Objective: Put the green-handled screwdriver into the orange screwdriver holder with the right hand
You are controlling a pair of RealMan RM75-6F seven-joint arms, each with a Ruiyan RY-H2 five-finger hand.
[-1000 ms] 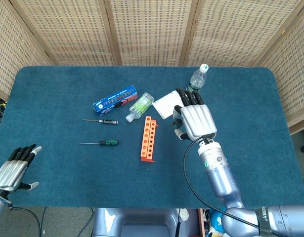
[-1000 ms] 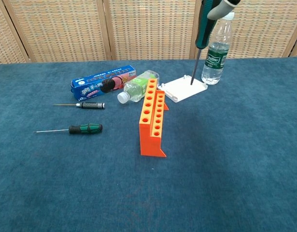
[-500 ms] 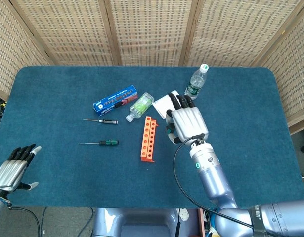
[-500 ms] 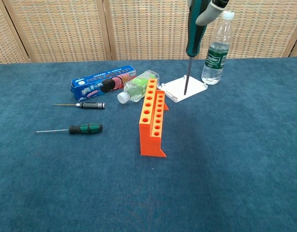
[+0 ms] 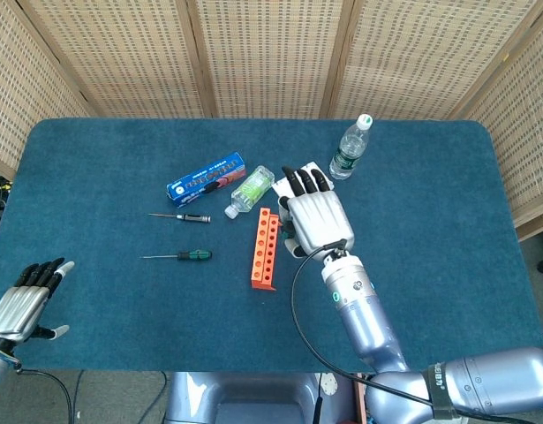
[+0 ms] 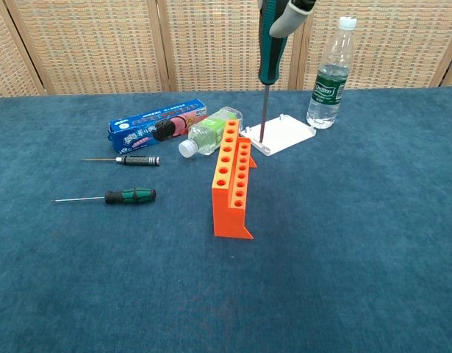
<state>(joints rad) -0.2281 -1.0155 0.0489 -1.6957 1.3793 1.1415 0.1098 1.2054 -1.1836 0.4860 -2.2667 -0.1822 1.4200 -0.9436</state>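
Observation:
My right hand (image 5: 313,221) grips a green-handled screwdriver (image 6: 268,53) upright, tip down. In the chest view only a bit of that hand (image 6: 288,15) shows at the top edge. The shaft's tip hangs just right of the far end of the orange holder (image 6: 231,180), above the white tile's left edge. The orange holder (image 5: 264,247) stands mid-table with two rows of holes facing up, just left of the hand. A second green-and-black screwdriver (image 6: 130,195) lies flat to the holder's left. My left hand (image 5: 24,300) hovers over the table's near left corner, fingers apart and holding nothing.
A black-handled screwdriver (image 6: 130,159), a blue box (image 6: 156,126) and a small green bottle (image 6: 207,134) lie behind and left of the holder. A white tile (image 6: 284,134) and an upright water bottle (image 6: 328,73) stand to the back right.
My right hand has carried the upright screwdriver leftward, from over the white tile near the water bottle to beside the holder's far end. The left hand has not moved.

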